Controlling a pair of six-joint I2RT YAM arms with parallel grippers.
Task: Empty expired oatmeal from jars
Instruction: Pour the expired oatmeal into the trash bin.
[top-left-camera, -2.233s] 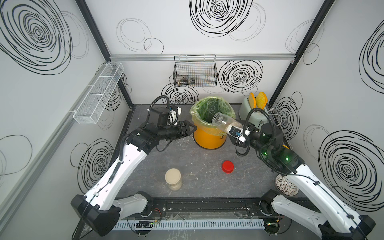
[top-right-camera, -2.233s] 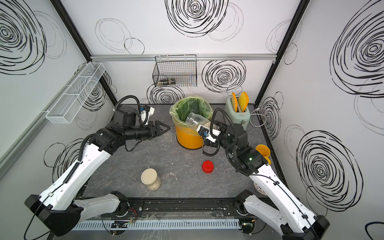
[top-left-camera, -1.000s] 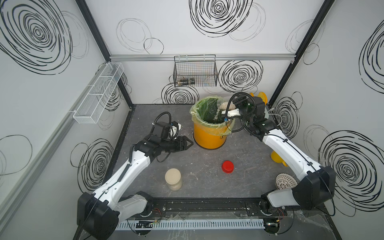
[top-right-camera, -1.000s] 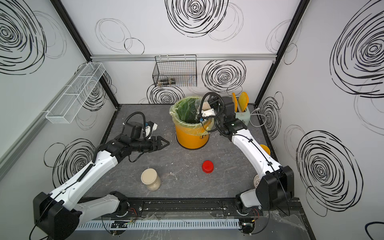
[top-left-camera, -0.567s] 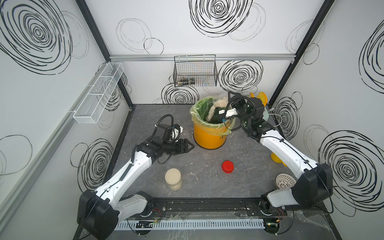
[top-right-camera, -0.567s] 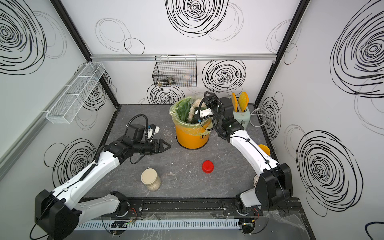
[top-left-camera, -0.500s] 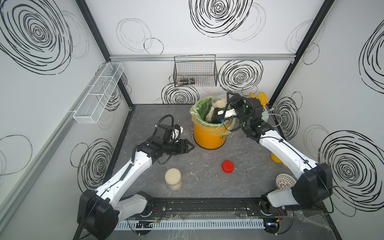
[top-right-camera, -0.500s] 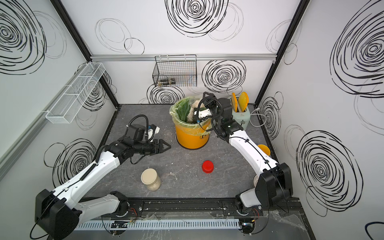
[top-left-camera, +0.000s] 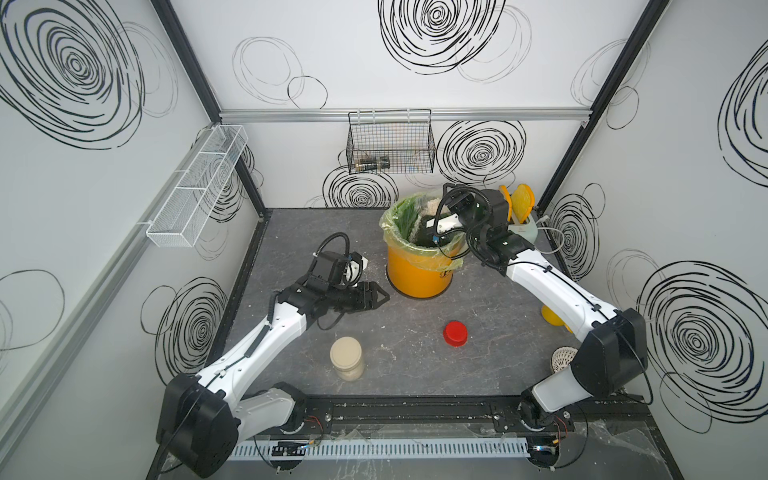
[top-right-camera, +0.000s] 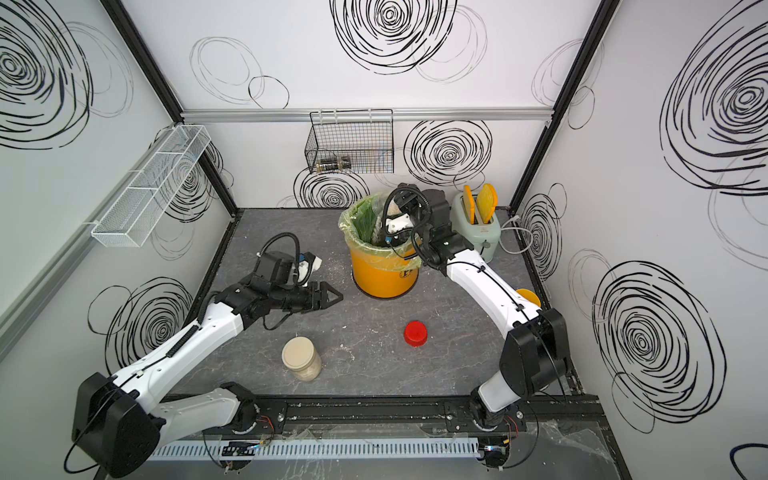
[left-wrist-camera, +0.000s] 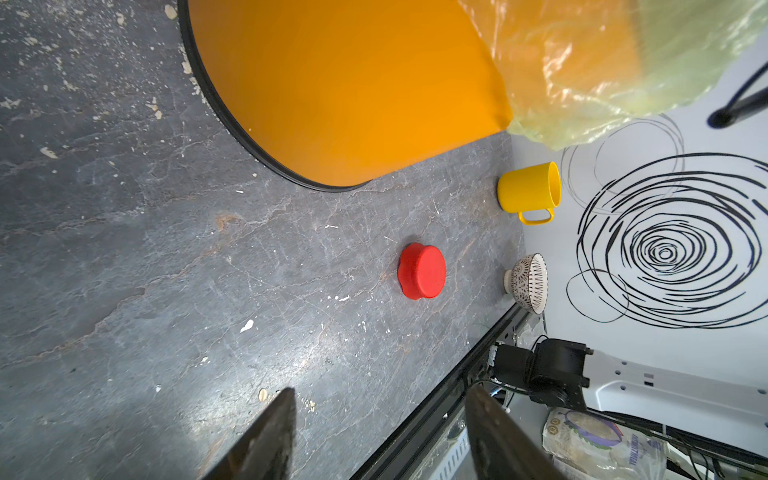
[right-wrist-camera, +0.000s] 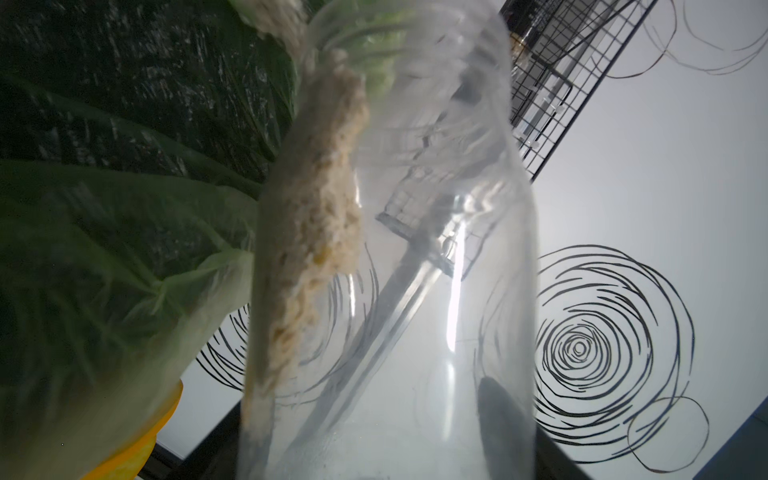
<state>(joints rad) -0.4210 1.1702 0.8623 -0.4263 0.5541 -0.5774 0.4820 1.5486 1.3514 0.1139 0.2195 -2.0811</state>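
Worktop (top-left-camera: 407, 365): dark grey, stone-patterned, walled on three sides; pale crumbs are scattered over it

Left gripper (top-left-camera: 379, 296): held low over the worktop, left of centre, near the bin's left flank. The jaws are spread wide with nothing between them, as is also seen in the left wrist view (left-wrist-camera: 378, 436)

Right gripper (top-left-camera: 427, 235): reached over the bin's mouth from the right side and clamped on the base end of the slim jar

Bin (top-left-camera: 417, 276): orange-yellow, stood toward the back edge at about mid-width. A green liner (right-wrist-camera: 104, 232) is folded over its rim

Toaster (top-right-camera: 476, 232): pale green, set in the back right corner, two yellow slices upright in its slots

Wide jar (top-left-camera: 347, 363): stood upright near the front edge, left of centre, well apart from both grippers. The beige lid (top-right-camera: 297, 352) is on, and pale fill is seen through the wall

Slim jar (right-wrist-camera: 415, 291): clear, uncapped, tilted, its mouth held over the liner inside the bin

Cup (left-wrist-camera: 528, 192): yellow, stood at the right edge

Bowl (left-wrist-camera: 528, 282): patterned, placed near the front right corner

Red cap (top-left-camera: 455, 333): laid flat on the worktop between the bin and the front edge, right of centre

Oatmeal (right-wrist-camera: 316, 216): a beige band is spread along one wall of the slim jar up to its mouth; the rest of that jar is seen clear
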